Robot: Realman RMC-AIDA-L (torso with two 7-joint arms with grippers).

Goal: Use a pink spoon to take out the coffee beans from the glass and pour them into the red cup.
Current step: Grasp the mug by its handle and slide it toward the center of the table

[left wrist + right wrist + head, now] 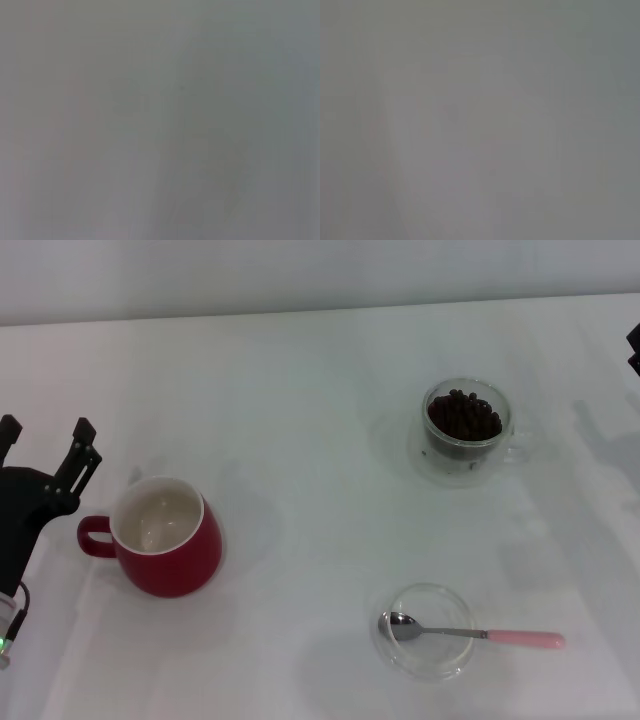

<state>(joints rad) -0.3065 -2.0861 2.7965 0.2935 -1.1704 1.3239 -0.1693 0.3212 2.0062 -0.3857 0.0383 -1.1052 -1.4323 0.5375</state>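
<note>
Pink-handled metal teaspoon (470,634) bowl-down in low clear glass dish (425,665); left end effector (45,448) spread apart beside dish-left red ceramic mug (165,537); right unreadable.

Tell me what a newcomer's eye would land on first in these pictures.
The red cup stands out most, empty, at the left of the white table, with the open left gripper just beside its handle. Next come the dark coffee beans heaped in the glass at far right, and the pink spoon lying across a low glass dish nearer the front.
</note>
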